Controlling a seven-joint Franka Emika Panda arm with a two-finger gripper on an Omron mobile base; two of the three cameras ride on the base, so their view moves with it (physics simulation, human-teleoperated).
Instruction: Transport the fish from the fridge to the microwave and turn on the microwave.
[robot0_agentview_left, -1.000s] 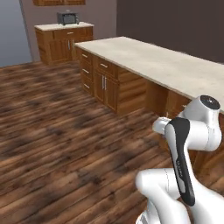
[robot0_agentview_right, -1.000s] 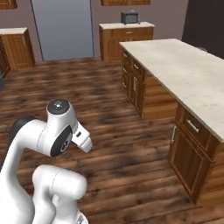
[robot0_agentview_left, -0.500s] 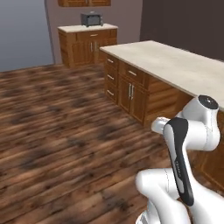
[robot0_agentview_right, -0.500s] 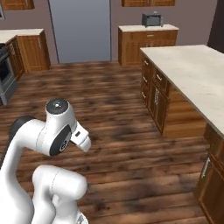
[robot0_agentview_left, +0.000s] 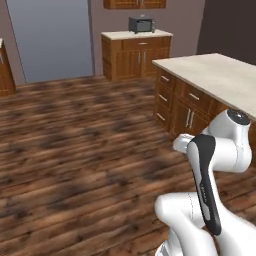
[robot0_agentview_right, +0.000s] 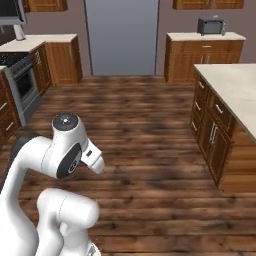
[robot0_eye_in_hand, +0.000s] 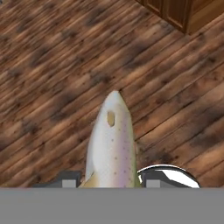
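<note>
The fingers (robot0_eye_in_hand: 109, 177) are clamped on the fish (robot0_eye_in_hand: 110, 140), one on each side of its tail end. Its long body sticks straight out past them, over the wood floor (robot0_eye_in_hand: 52, 65). The microwave (robot0_agentview_left: 141, 24) sits far off on a worktop (robot0_agentview_left: 136, 35).

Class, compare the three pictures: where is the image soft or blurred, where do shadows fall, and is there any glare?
Hand view: the fish looks soft-edged, with faint speckles and no glare. Left base view: dark blotchy patches on the wooden floor, and the far microwave is small and indistinct. Right base view: even, flat lighting.
</note>
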